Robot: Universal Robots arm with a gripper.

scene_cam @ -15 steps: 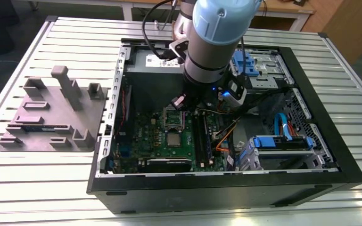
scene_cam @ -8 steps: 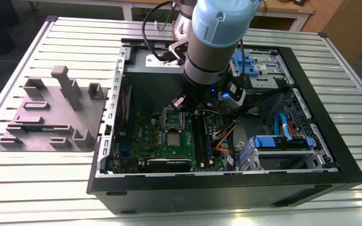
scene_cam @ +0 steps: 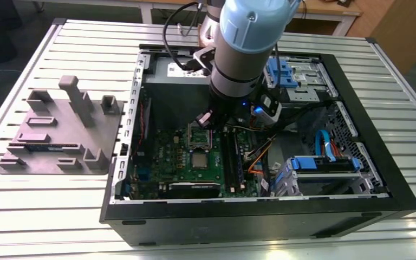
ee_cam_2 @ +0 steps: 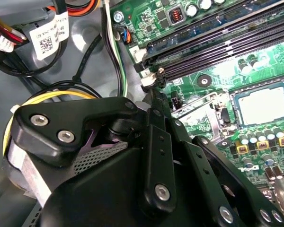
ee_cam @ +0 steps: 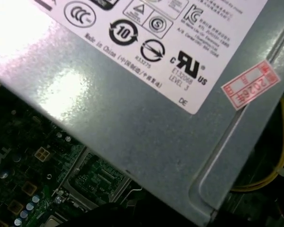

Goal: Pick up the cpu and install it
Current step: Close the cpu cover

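Arm is down inside the open computer case (scene_cam: 259, 216). Claw (scene_cam: 206, 120) hangs above the green board (scene_cam: 193, 162); can't tell if it's spread or closed. CPU (scene_cam: 199, 160) sits in the socket frame on the board, also in the second wrist view (ee_cam_2: 263, 105). Grey box (ee_cam: 146, 118) and cables (ee_cam_2: 111, 52) crowd close. Grey tray (scene_cam: 56, 135) sits on the counter (scene_cam: 34, 206).

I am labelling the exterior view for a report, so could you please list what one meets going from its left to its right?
Grey moulded tray → green motherboard in the open computer case → cpu sitting on that board → gripper above the board → blue drive cage.
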